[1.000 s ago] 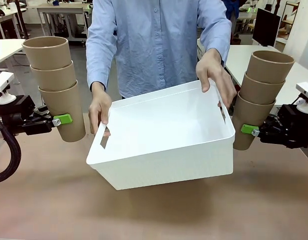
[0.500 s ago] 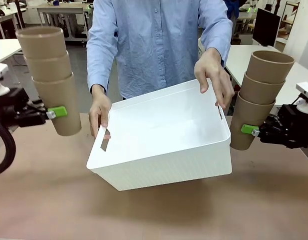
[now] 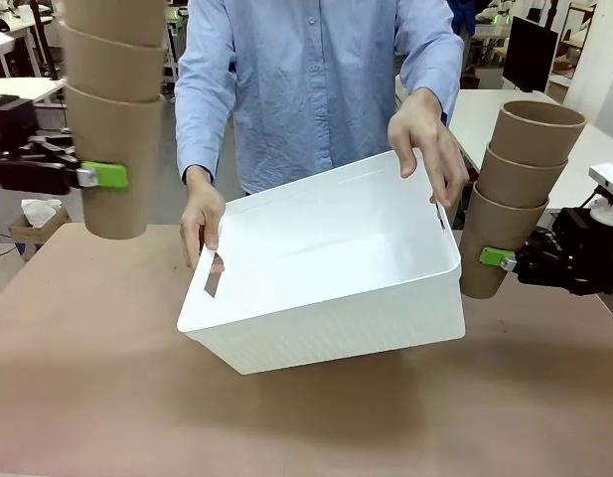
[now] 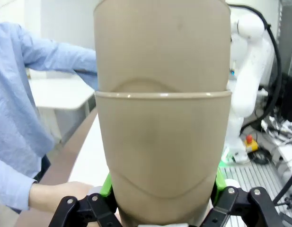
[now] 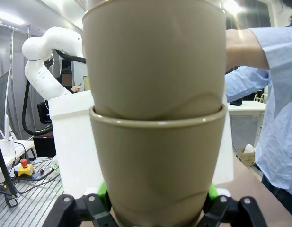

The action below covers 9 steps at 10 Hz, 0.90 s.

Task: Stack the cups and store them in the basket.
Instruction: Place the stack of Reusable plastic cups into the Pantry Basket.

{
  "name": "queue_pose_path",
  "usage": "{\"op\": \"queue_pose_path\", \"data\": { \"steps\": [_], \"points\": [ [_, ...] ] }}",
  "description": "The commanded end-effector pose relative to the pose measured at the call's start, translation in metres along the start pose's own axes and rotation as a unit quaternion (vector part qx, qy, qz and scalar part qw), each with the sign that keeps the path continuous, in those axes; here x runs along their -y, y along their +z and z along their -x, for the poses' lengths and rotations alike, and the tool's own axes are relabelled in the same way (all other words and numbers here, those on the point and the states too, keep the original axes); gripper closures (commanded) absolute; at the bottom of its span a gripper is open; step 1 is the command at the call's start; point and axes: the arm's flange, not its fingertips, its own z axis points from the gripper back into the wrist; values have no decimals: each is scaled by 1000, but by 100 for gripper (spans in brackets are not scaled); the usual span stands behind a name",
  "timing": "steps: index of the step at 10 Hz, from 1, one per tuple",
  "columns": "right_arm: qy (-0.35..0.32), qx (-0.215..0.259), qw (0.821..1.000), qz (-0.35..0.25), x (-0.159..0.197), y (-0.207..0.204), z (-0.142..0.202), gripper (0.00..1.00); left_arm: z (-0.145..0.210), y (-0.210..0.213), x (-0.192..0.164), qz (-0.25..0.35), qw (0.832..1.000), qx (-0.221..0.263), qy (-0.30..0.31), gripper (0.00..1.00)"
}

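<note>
A person's hands hold the white basket (image 3: 326,298) tilted above the middle of the table. My left gripper (image 3: 102,176) is shut on the lowest cup of a stack of three tan cups (image 3: 112,109), raised high at the left, its top cut off by the picture's edge. In the left wrist view that stack (image 4: 162,113) stands upright between my green pads (image 4: 106,185). My right gripper (image 3: 497,258) is shut on the bottom cup of a second stack of three cups (image 3: 515,194), close beside the basket's right wall. In the right wrist view this stack (image 5: 155,118) rises between my pads (image 5: 102,190).
The person in a blue shirt (image 3: 316,79) stands at the table's far side, one hand (image 3: 200,224) on the basket's left wall and the other hand (image 3: 430,144) on its right rim. Brown tabletop (image 3: 306,417) lies in front. Other tables stand behind.
My left gripper has lifted its cup stack higher and slightly left. The person has tipped the basket a little. The right gripper and its stack have stayed still.
</note>
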Motion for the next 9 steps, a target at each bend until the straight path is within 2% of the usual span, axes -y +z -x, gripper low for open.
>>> {"op": "queue_pose_path", "data": {
  "steps": [1, 5, 9],
  "points": [
    [5, 1, 1000, 0, 0, 0, -4, 15, -19, -40, 0, 7, 995, -97, 7, 14],
    [5, 1, 1000, 0, 0, 0, -4, 15, -13, -136, -19, -9, 975, -222, 9, 14],
    [5, 1, 1000, 0, 0, 0, -4, 15, 10, -202, -34, -23, 955, -295, 1, 14]
  ]
}}
